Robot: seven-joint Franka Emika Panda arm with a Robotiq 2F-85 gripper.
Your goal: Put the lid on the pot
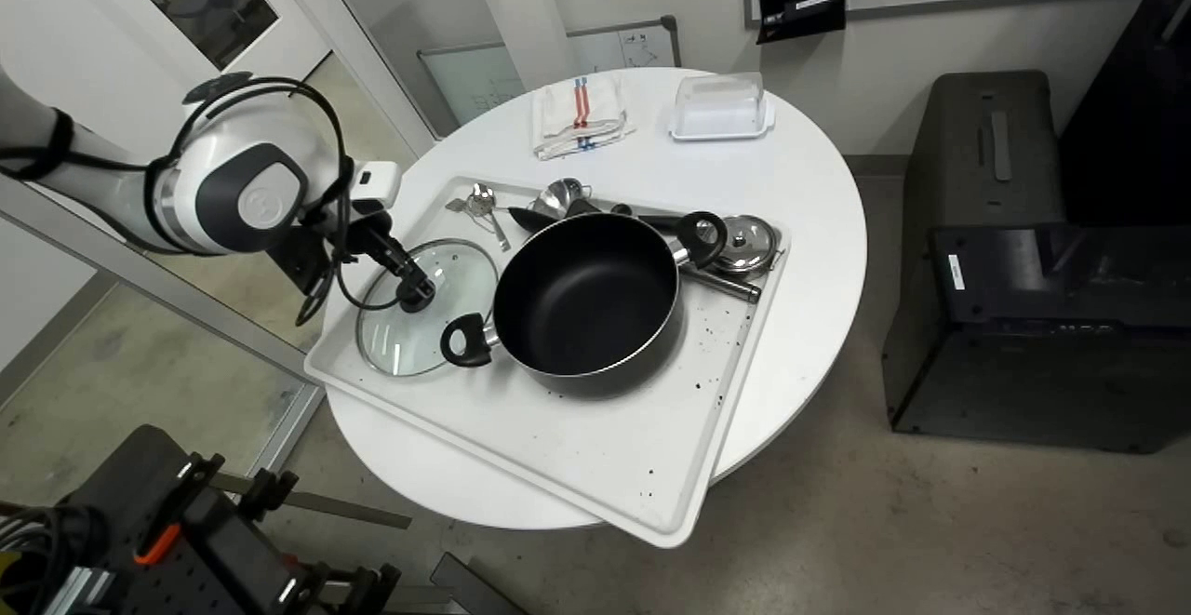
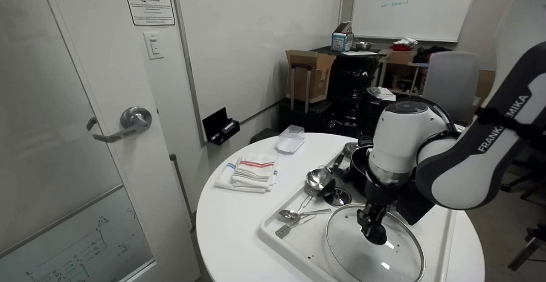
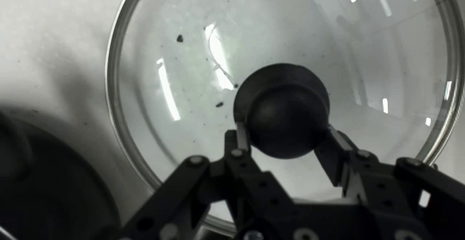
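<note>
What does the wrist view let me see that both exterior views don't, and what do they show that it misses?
Only the wrist view clearly shows both fingers of the gripper, one on each side of the black knob. Only the exterior views show the white robot arm, the folded cloths and the clear-covered dish. All share the glass lid, its knob, the gripper, the white tray and the black pot, cut off in the wrist view.

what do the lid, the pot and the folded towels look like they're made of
Lid: most likely clear glossy glass; it's see-through with sharp glints.
Pot: probably metal with a matte black coating inside, since the edge shows silvery.
Towels: woven cloth, perhaps cotton, matte with soft folds; exact fibre unclear.
</note>
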